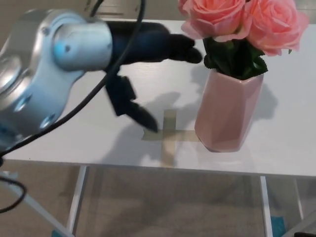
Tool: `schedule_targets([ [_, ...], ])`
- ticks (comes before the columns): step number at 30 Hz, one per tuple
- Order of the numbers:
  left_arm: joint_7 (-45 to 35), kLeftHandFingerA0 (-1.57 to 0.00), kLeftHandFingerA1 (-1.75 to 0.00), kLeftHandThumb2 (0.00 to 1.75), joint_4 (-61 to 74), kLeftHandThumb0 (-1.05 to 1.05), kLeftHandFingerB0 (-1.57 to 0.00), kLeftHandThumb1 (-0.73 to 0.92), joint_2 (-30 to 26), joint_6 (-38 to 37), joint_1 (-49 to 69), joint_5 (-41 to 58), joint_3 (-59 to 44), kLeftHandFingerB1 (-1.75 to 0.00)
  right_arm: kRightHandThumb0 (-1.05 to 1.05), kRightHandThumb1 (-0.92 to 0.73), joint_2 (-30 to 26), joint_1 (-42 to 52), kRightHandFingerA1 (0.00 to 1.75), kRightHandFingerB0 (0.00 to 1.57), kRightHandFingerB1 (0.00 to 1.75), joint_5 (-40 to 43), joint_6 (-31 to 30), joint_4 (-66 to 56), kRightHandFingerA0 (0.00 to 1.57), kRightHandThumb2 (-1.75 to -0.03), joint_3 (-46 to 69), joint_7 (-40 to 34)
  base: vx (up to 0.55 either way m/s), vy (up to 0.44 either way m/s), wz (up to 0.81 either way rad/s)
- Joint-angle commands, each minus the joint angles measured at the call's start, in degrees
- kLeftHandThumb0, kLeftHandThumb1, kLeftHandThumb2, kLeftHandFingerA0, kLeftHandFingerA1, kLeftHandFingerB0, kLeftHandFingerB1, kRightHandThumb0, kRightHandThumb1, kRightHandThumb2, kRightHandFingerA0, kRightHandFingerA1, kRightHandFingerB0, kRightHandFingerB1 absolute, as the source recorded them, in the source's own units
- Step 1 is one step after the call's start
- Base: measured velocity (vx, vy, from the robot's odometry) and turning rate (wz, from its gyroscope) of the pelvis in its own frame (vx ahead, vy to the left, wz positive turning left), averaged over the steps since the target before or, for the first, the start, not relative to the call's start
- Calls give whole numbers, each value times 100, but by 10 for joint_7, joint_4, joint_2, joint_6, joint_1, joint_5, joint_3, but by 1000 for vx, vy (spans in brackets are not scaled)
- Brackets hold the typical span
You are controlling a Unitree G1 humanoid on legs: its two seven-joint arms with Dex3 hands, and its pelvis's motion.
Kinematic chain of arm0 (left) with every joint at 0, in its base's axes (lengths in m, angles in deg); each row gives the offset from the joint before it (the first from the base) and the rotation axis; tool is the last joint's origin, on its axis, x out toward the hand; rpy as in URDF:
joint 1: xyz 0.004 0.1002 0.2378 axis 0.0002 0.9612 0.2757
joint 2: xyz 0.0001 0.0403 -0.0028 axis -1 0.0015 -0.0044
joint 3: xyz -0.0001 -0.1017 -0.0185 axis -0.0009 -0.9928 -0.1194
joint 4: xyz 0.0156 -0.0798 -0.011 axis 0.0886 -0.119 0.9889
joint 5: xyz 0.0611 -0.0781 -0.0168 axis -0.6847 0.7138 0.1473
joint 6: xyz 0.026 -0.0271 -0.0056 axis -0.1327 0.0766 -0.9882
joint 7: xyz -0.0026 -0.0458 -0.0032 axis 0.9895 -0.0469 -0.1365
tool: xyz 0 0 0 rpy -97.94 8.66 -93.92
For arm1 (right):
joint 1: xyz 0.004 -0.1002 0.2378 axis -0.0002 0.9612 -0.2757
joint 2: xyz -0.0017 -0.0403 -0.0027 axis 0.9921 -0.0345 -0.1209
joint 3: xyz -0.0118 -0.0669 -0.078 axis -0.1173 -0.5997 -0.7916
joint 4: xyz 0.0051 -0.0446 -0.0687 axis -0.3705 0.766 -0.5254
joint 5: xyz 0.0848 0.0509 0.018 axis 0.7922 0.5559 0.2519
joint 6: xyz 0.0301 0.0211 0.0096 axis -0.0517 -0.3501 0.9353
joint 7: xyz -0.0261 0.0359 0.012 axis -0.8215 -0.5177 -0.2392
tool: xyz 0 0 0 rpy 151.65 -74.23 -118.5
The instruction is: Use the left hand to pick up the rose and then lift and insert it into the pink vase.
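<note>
White table (291, 148) with tape cross (168, 136); beige floor (173, 207) below

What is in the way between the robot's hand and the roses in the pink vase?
Nothing visible. The left hand is open and empty, just left of the roses, which already stand in the pink vase. Only bare white table lies between them.

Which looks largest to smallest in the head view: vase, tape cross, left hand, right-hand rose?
1. Left hand, though blurred and nearer the camera, so unsure
2. Vase
3. Right-hand rose
4. Tape cross
</note>
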Motion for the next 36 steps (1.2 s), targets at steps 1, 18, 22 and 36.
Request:
schedule_targets([
  [1, -33, 0, -5, 82, 87, -69, -6, 35, -107, -7, 70, -106, -29, -25, -27, -66, 2, 9, 51, 58, 45, 2, -4, 4, 72, -59, -3, 4, 0, 0, 0],
  [18, 109, -1, -25, 84, 136, -71, -5, 43, -61, -170, 558, -45, -385, -34, -27, -65, 4, 9, 51, 58, 45, 3, -10, 3, 71, -58, -6, 5, 0, 0, 0],
  [22, 180, -17, -30, 57, 82, -70, -21, 50, 28, -292, 724, -29, -439, -29, -27, -64, 5, 16, 51, 58, 45, 5, -8, 5, 71, -58, -4, 8, 0, 0, 0],
  [36, 300, -27, -31, 57, -305, -65, -29, 53, 184, -432, 864, -24, -440, -30, -48, -81, 11, 48, 50, 53, 44, 37, -11, 10, 64, -64, 35, 34, 0, 0, 0],
])
